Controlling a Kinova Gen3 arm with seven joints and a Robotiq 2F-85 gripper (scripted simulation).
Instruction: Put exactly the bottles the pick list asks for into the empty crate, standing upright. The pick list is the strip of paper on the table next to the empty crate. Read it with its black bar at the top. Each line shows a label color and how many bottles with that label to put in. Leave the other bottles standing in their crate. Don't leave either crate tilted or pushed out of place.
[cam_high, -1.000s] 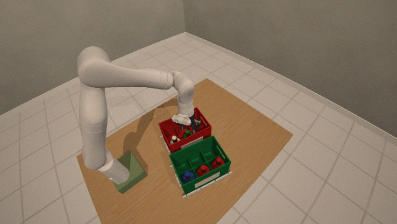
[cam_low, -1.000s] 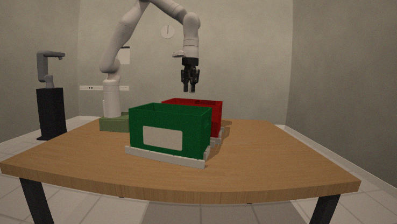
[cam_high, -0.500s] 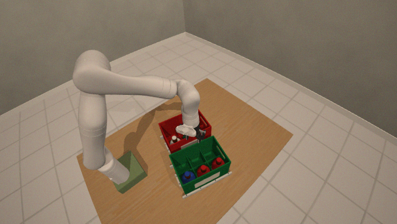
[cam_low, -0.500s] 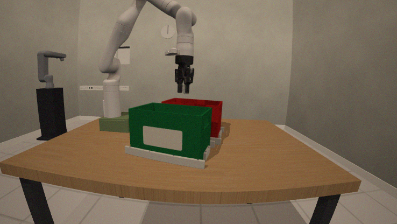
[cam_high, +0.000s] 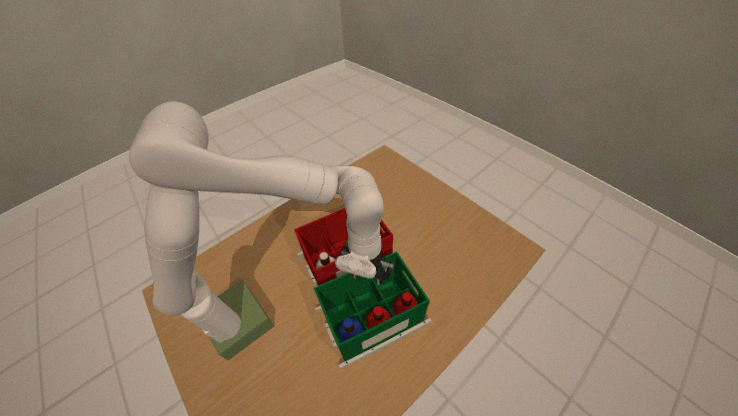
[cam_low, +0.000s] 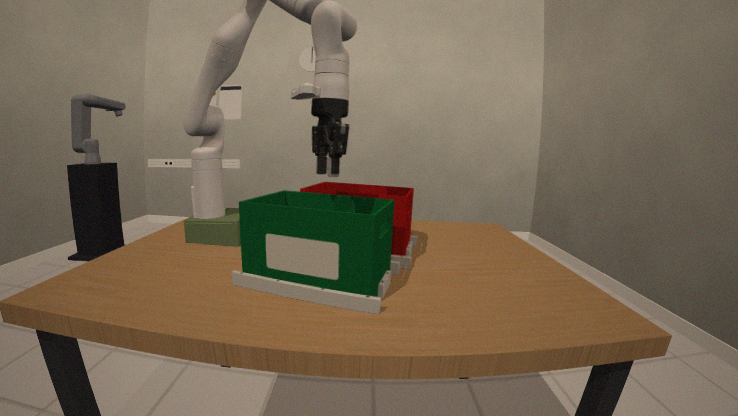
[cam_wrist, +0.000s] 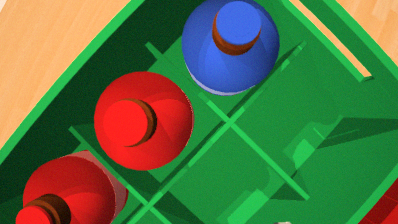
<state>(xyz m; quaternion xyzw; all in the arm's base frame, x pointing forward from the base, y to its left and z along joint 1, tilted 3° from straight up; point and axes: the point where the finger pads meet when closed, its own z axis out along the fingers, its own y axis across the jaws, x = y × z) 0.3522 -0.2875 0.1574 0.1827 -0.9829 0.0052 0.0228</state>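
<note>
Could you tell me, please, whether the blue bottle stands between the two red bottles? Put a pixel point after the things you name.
No, the blue bottle (cam_high: 350, 329) (cam_wrist: 235, 60) stands at one end of the row, beside just one red bottle (cam_high: 378, 317) (cam_wrist: 167, 125).

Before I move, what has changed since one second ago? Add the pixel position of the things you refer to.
The fingers (cam_high: 383, 273) (cam_low: 328, 167) moved from above the red crate (cam_high: 314, 235) (cam_low: 403, 227) (cam_wrist: 387, 212) to above the green crate (cam_high: 417, 314) (cam_low: 361, 258) (cam_wrist: 280, 100). I see nothing taken or released. Both crates and the green crate's three bottles (cam_high: 378, 316) (cam_wrist: 145, 120) stayed.
</note>
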